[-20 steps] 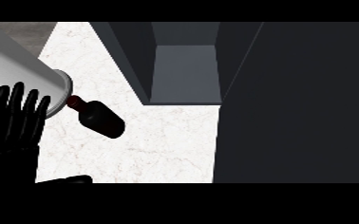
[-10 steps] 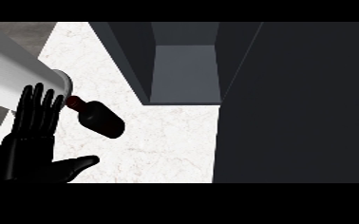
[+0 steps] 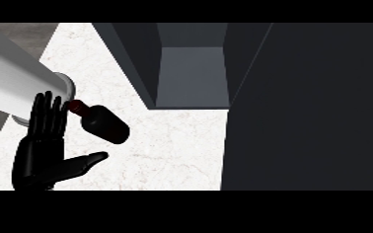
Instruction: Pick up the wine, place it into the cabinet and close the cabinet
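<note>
The wine bottle (image 3: 103, 124) is dark with a reddish neck and stands upright on the white marble counter (image 3: 175, 153). My left hand (image 3: 45, 153) is at the lower left, just left of the bottle, open with fingers straight up and thumb spread toward the right. Its fingers are close beside the bottle's neck and hold nothing. The cabinet (image 3: 191, 79) stands open behind the bottle, its grey inside bare. Its dark door (image 3: 299, 108) fills the right side of the view. My right hand does not show.
A pale grey cylinder (image 3: 29, 86) comes in from the upper left edge and ends just above the bottle's neck and my fingertips. Bare counter lies between the bottle and the cabinet's front.
My left hand has risen from the lower left edge and moved right toward the bottle, and its thumb now shows spread out. The bottle and cabinet have not moved.
</note>
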